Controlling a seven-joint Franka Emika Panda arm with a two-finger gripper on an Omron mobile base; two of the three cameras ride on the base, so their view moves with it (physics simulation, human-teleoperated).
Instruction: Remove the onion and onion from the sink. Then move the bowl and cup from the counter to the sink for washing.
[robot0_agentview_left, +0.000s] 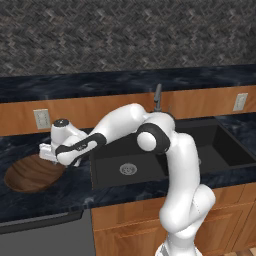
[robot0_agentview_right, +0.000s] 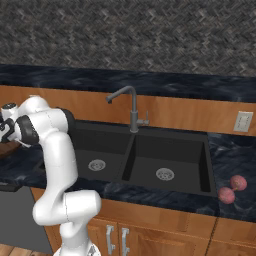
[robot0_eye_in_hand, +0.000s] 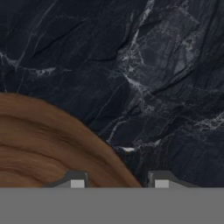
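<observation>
- Two onions (robot0_agentview_right: 232, 188) lie on the dark marble counter (robot0_agentview_right: 235, 150) just right of the sink (robot0_agentview_right: 145, 155) in the right base view, touching or nearly so, near the counter's front edge. Both basins hold only their metal drains. A grey faucet (robot0_agentview_right: 131, 107) rises behind the divider; a wall outlet (robot0_agentview_right: 243, 121) sits on the wood backsplash at right. Grey herringbone tile covers the wall above.
- Right base view, left edge: the arm bends away leftward; its hand is cut off by the frame, and only a sliver of brown wood shows there.
- Left base view: the bowl (robot0_agentview_left: 30, 173) rests on the counter left of the sink, near the front edge. The gripper (robot0_agentview_left: 47, 152) hangs over the bowl's right rim, fingers too small to judge. The arm's elbow hides the lower part of the faucet and part of the left basin. A second outlet (robot0_agentview_left: 41, 118) is on the backsplash above the bowl. A dark appliance front sits under the counter at lower left.
- Hand view: the bowl's rim curves between the two fingertips (robot0_eye_in_hand: 77, 183), one tip over wood, the other over marble. Jaws straddle the rim, partway apart; contact with the wood cannot be told.
- Cup: not made out.
</observation>
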